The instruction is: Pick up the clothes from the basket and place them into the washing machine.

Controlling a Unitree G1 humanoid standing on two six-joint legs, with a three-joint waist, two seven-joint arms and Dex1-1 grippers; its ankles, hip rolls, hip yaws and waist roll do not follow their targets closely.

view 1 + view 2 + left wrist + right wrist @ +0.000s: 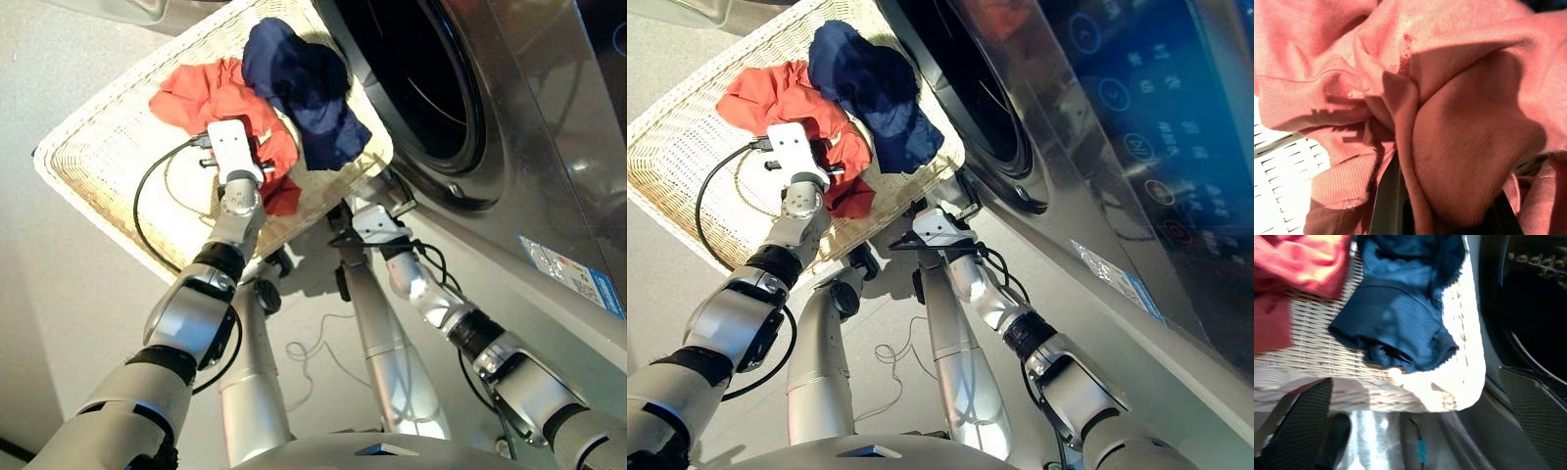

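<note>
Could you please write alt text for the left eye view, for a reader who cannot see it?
The left gripper is down on the orange-red garment in the basket, with the navy garment beside it by the washing machine. The open right gripper hangs just outside the basket's near rim, below the drum opening.

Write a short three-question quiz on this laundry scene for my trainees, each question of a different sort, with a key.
1. True or false: the right gripper holds the navy garment.
2. Which garment is the left gripper working at? A) orange-red garment B) navy C) neither
3. Fill in: both visible garments lie in the ___.

Key: 1. False; it hangs open beside the basket, near the washing machine. 2. A. 3. basket.
</note>
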